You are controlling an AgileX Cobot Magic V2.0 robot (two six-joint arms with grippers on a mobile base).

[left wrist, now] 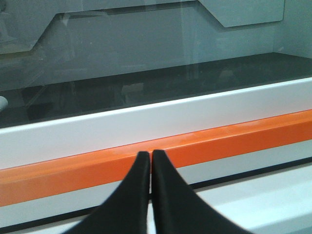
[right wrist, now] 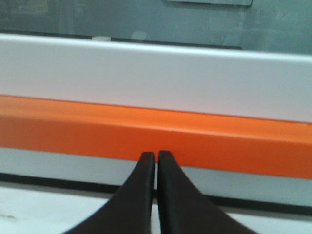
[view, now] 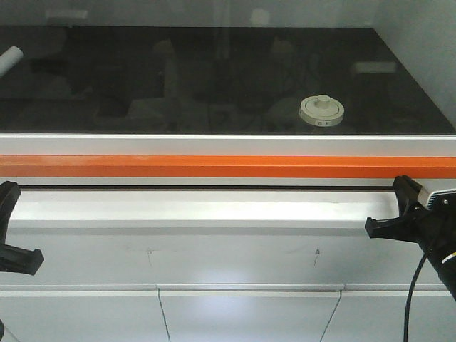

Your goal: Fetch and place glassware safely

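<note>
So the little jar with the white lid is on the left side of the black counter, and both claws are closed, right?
Not quite. The jar sits on the right side of the black counter, as the front-facing view shows. The left gripper and right gripper are both closed, like you said.

The dark worktop (view: 214, 78) is smooth and glossy, mirroring pale shapes. Near its front edge, towards the right, the glass jar (view: 321, 109) has a matt cream-white lid that looks like plastic. The orange strip (view: 214, 166) along the front looks smooth and shiny, the white rails (view: 214, 144) satin, and the fingers of the left gripper (left wrist: 150, 154) and right gripper (right wrist: 156, 155) look like matt black plastic.
</note>
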